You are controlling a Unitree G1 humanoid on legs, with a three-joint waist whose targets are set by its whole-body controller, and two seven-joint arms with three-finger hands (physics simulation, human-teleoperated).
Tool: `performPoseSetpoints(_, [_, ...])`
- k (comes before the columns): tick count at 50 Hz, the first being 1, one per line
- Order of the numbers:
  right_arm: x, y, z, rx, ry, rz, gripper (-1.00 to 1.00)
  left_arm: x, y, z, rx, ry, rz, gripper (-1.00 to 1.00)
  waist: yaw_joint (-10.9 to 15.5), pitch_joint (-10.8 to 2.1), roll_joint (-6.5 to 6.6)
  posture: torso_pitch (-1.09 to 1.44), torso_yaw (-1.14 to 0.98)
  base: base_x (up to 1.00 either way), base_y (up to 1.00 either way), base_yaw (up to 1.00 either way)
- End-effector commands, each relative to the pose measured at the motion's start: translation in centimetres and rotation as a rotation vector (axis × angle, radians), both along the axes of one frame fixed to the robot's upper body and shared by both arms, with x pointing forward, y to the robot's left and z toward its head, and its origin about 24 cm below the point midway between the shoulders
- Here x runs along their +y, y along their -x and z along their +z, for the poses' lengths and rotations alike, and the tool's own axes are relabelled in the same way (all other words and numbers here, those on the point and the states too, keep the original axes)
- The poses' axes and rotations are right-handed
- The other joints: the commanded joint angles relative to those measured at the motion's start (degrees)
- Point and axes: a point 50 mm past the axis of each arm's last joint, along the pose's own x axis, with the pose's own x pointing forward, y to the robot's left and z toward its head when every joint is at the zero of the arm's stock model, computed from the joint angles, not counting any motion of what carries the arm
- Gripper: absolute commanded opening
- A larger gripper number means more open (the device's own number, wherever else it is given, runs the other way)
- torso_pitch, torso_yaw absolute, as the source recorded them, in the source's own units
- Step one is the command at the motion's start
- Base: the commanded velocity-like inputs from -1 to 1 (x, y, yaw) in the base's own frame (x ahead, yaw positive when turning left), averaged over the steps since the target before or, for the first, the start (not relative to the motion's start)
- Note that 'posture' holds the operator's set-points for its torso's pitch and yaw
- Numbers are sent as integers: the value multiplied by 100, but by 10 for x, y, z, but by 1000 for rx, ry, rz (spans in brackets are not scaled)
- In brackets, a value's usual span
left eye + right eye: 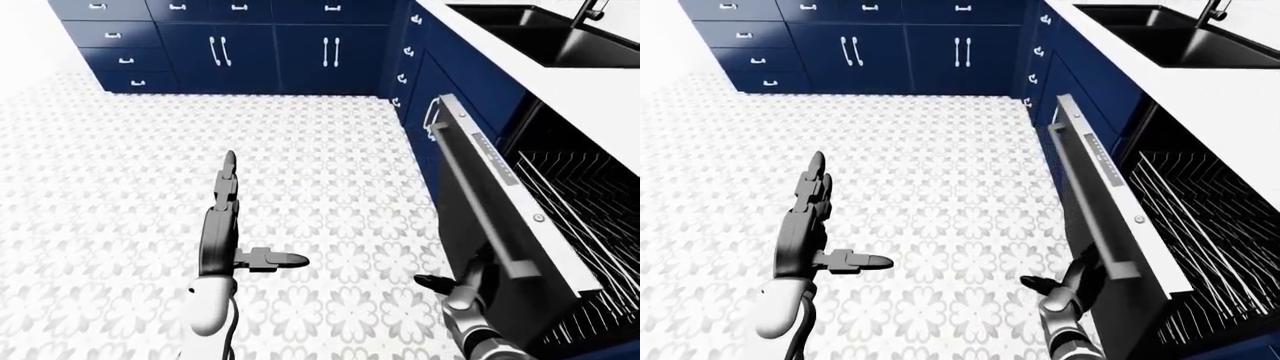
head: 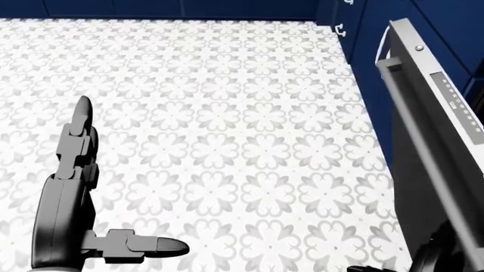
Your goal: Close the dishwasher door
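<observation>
Patterned floor tiles [image 1: 330, 187] spread beneath both arms. Nearest, at 7 o'clock, the left hand [image 1: 225, 225] hangs released, fingers straight, thumb out. At 5 o'clock the right hand [image 1: 1065, 289], fingers spread, presses the half-raised dishwasher door [image 1: 490, 225]. Farther off, dark blue cabinets [image 1: 250, 52] line 12 o'clock.

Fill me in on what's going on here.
A humanoid robot is closing a dishwasher door set in dark blue kitchen cabinets. Its right hand, fingers open, presses against the door's outer face near the near corner; the door stands partly raised, and the rack inside is visible beyond it. The left hand hangs open over the patterned floor, touching nothing. A sink sits in the white counter above.
</observation>
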Motion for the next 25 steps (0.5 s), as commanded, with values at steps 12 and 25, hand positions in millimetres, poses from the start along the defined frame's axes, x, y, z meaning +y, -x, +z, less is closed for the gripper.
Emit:
performPoseSetpoints(12, [-31,4,12,-52,32,-133,100,-3,0,14,-85,-6,-10,100,-81,-71,-48,0,0,0,0,0])
performPoseSetpoints(25, [-49,12,14,-49,51,-183,100,-5,0,15,-86,-10,-14,100,-70,-45,-76,0,0,0,0,0])
